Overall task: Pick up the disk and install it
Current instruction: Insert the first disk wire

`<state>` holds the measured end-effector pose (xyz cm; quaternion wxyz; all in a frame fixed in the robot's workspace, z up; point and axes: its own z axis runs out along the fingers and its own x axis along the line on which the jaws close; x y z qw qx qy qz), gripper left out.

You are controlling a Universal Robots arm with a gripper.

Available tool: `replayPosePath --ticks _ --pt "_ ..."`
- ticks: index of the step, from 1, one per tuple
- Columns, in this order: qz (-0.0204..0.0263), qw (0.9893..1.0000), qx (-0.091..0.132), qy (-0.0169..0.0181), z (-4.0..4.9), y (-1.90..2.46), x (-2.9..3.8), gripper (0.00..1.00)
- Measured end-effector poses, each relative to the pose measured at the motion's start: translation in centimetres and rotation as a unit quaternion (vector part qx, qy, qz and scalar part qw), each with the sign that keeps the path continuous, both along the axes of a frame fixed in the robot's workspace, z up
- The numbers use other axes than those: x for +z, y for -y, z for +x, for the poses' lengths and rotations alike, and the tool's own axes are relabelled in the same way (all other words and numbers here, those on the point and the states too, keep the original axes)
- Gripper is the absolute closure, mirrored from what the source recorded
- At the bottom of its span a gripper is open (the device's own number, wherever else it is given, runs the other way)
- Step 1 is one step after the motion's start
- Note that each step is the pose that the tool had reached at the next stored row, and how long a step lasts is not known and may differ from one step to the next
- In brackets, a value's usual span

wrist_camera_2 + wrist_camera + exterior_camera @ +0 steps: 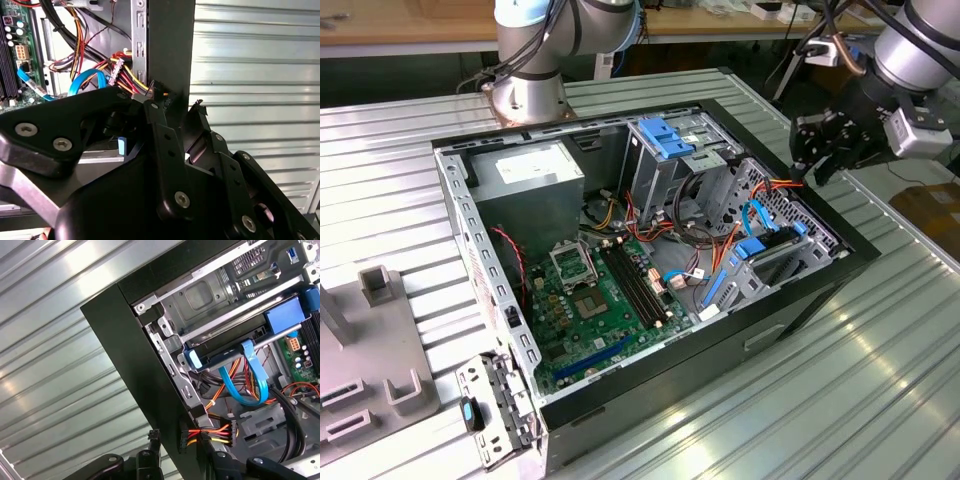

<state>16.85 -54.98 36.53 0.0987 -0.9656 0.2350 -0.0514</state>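
Observation:
The disk (772, 243), a dark flat drive with bright blue rails, lies inside the lower drive bay of the open computer case (800, 300), near the case's wall on the exterior view's right. In the first wrist view the disk (227, 354) sits in the metal bay between its blue rail ends. My black gripper (810, 170) hovers just outside and above that same case wall, apart from the disk. In both wrist views the fingertips (152, 95) straddle the black wall's edge. The gripper (170, 437) is open and holds nothing.
Red, yellow and orange power wires (215, 432) and a blue data cable (240, 390) hang close to the fingers. A tall metal cage with a light-blue latch (665, 135) stands at the case's back. The motherboard (605, 295) lies on the case floor. Ribbed metal tabletop (880, 380) surrounds the case.

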Motion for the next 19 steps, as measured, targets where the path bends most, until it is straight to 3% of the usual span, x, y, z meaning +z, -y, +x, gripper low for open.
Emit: replayPosePath --ticks 4,5,6,7,12,19 --pt "-0.0002 1.0000 0.003 0.0000 0.00 -0.01 -0.02 0.58" --pt "-0.0002 1.0000 0.004 0.0000 -0.01 -0.01 -0.02 0.66" --pt "-0.0020 1.0000 0.005 0.0000 0.00 -0.03 -0.02 0.73" --pt "-0.0100 0.9999 0.005 0.0000 0.00 -0.01 0.00 0.73" --pt "-0.0149 0.9999 -0.007 -0.0002 0.00 -0.09 0.00 0.73" --pt "-0.0152 0.9999 -0.007 -0.0002 0.00 -0.09 0.00 0.73"
